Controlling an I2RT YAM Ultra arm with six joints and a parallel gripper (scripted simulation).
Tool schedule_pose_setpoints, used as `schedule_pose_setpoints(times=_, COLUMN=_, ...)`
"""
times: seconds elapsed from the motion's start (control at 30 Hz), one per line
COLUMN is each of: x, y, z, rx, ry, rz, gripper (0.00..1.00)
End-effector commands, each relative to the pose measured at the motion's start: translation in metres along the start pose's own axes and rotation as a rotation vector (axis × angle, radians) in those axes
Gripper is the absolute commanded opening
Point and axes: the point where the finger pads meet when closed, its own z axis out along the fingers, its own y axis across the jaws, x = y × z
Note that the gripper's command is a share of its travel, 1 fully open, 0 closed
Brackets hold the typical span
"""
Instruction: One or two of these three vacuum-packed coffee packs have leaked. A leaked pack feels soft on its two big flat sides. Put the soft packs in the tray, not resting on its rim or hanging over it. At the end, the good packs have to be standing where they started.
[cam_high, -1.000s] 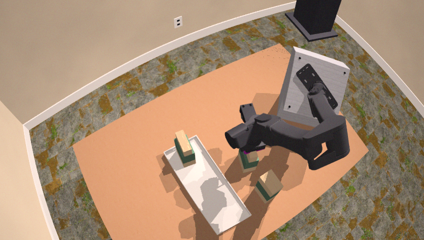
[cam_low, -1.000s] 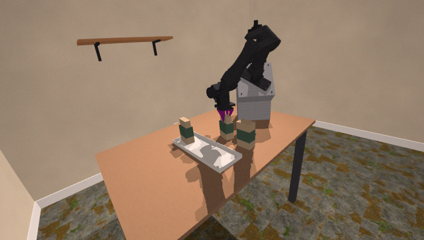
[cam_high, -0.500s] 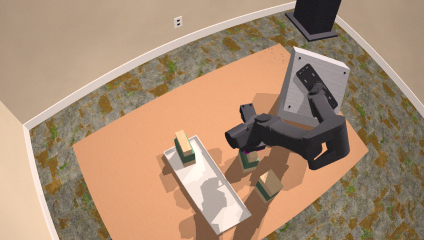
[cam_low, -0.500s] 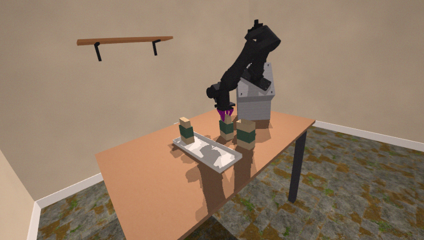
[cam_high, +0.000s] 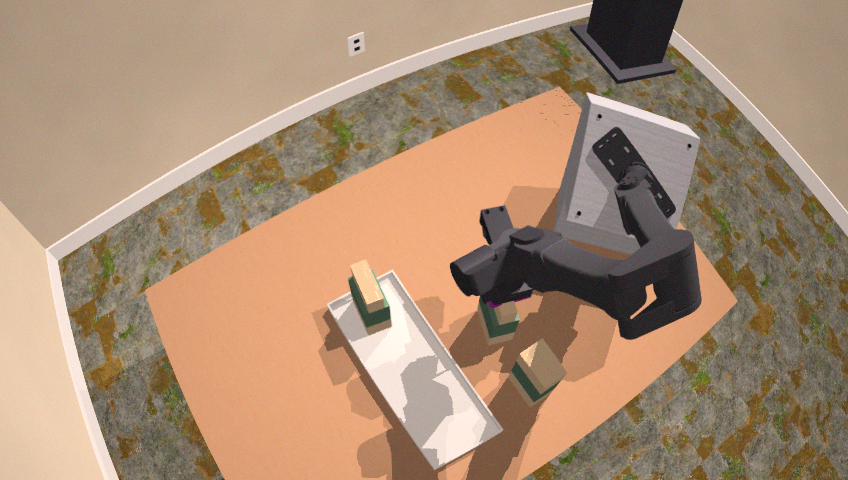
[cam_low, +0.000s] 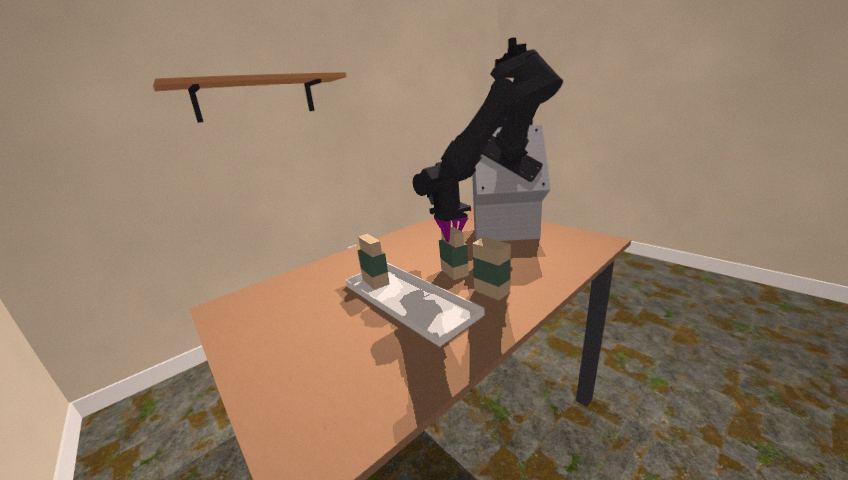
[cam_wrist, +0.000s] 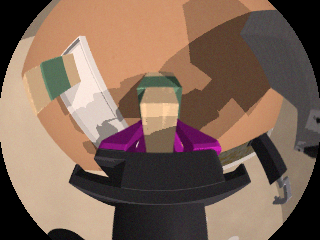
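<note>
I have the hand (cam_low: 451, 228) pinching the top of the middle coffee pack (cam_low: 454, 254), standing on the worktop (cam_low: 309, 356) beside the tray (cam_low: 443, 336), squeeze-testing it; next I judge softness, then lift or release.

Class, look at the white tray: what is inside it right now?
One coffee pack stands upright at one end of the tray; the rest shows only its floor. The floor under that pack is covered.

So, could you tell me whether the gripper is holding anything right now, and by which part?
Yes. The gripper is shut on the middle coffee pack, pinching its tan top end between the purple fingers. The pack stands upright on the table.
</note>
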Motion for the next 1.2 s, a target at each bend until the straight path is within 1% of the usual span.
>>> schedule_pose_setpoints(times=0.0, x=0.002, y=0.012, z=-0.021, rx=-0.032, ry=-0.006, rz=-0.011, gripper=0.26)
schedule_pose_setpoints(times=0.23, x=0.002, y=0.011, z=-0.046, rx=-0.032, ry=-0.008, rz=-0.012, gripper=0.26)
schedule_pose_setpoints(times=0.3, x=0.002, y=0.011, z=-0.046, rx=-0.032, ry=-0.008, rz=-0.012, gripper=0.26)
schedule_pose_setpoints(times=0.47, x=0.002, y=0.011, z=-0.056, rx=-0.032, ry=-0.009, rz=-0.012, gripper=0.26)
schedule_pose_setpoints(times=0.6, x=0.002, y=0.011, z=-0.058, rx=-0.032, ry=-0.009, rz=-0.012, gripper=0.26)
schedule_pose_setpoints(times=1.17, x=0.001, y=0.011, z=-0.058, rx=-0.032, ry=-0.017, rz=-0.012, gripper=0.26)
